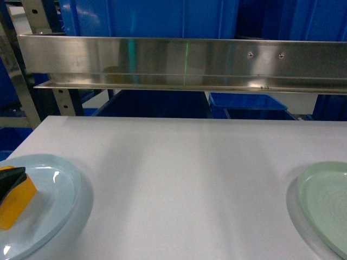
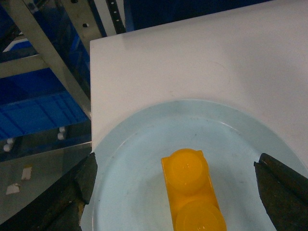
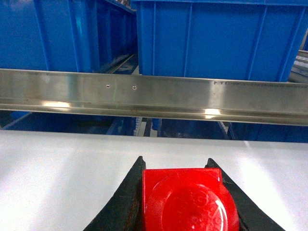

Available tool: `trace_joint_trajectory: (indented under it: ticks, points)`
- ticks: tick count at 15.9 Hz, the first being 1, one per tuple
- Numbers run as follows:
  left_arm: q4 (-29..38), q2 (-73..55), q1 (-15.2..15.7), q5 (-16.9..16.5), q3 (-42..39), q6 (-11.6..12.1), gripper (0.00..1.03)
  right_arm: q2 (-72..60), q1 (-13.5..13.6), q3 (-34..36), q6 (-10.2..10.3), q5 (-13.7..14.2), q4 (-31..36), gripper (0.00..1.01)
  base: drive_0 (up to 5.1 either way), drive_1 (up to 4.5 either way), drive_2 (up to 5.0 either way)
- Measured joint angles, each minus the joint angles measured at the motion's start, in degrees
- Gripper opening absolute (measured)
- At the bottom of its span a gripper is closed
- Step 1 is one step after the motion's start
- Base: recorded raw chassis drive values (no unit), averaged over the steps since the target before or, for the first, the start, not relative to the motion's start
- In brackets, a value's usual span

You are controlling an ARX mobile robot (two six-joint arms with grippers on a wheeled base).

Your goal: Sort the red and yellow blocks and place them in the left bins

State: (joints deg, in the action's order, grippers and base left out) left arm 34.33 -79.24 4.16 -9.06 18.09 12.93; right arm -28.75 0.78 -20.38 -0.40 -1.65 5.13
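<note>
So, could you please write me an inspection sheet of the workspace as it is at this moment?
Surface: white table, flat, no spill seen.
Job's things: yellow block lies on the pale blue plate, studs up; red block sits between the right gripper's fingers; blue bins stand behind the metal rail.
Clutter: pale green plate at the table's right edge, nothing seen on the part in view.
Grippers: left gripper open, one finger on each side of the yellow block, not touching it; right gripper shut on the red block.
Cables: nothing seen.
Surroundings: metal rack posts left of the table, more blue bins below.
</note>
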Motion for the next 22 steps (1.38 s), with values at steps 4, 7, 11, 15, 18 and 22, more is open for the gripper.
trace_joint_trajectory:
  ticks: [4, 7, 11, 15, 18, 22]
  points:
    - [0.00, -0.02, 0.00, -0.02, 0.00, 0.02, 0.98, 2.36, 1.95, 0.35, -0.59, 1.55, -0.22, 0.28, 0.0, 0.00, 0.0]
    - [0.00, 0.00, 0.00, -0.02, 0.00, 0.02, 0.98, 2.67, 2.60, 0.44, -0.96, 2.56, 0.72, 0.28, 0.0, 0.00, 0.0]
    - [0.00, 0.00, 0.00, -0.02, 0.00, 0.02, 0.98, 2.67, 2.60, 0.44, -0.98, 2.56, 0.72, 0.28, 0.0, 0.00, 0.0]
    - [-1.86, 0.00, 0.72, -0.48, 0.09, 0.02, 0.98, 2.67, 2.60, 0.44, -1.01, 2.56, 0.72, 0.28, 0.0, 0.00, 0.0]
    - [-7.15, 0.70, 1.73, -2.84, 5.11, -0.22, 0.98, 2.67, 2.60, 0.44, -0.98, 2.56, 0.74, 0.28, 0.0, 0.00, 0.0]
    - [-13.84, 1.49, 2.14, -4.50, 14.93, -2.51, 0.98, 2.62, 2.60, 0.44, -1.01, 2.56, 0.72, 0.28, 0.0, 0.00, 0.0]
